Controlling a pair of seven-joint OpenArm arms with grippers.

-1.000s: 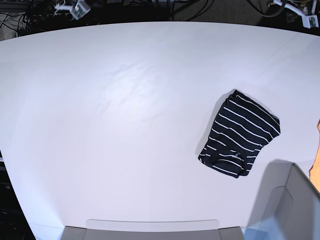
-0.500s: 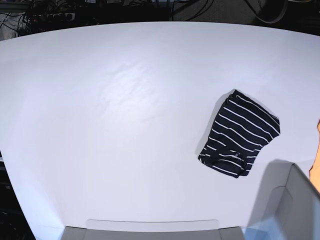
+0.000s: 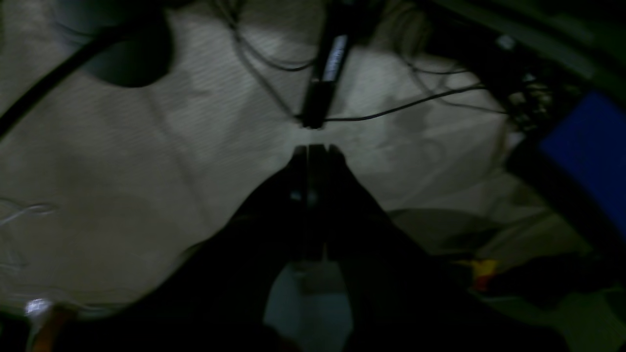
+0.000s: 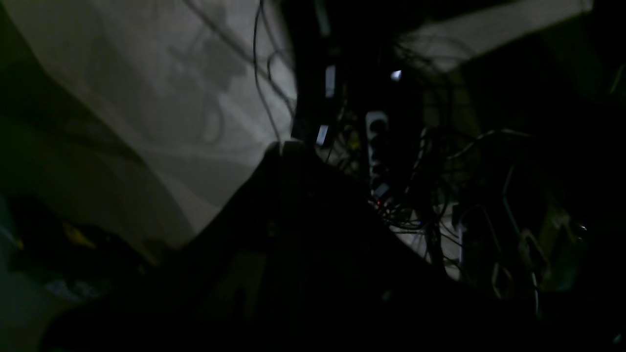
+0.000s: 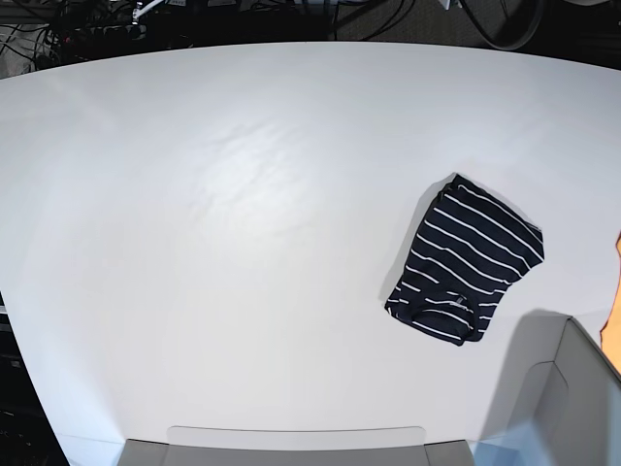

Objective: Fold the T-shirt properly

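One dark navy pinstriped fabric T-shirt (image 5: pixel 466 260) lies folded on the white table (image 5: pixel 243 243); left gripper (image 3: pixel 313 151) and right gripper (image 4: pixel 288 146) closed, empty.

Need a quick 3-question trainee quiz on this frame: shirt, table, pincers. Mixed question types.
1. True or false: the T-shirt lies spread out flat, sleeves out.
2. On which side of the table in the base view is the shirt? A) left B) right C) centre
3. What state is the left pincer in?

Key: 1. False, it is folded into a small bundle. 2. B. 3. Shut, holding nothing, off the table.
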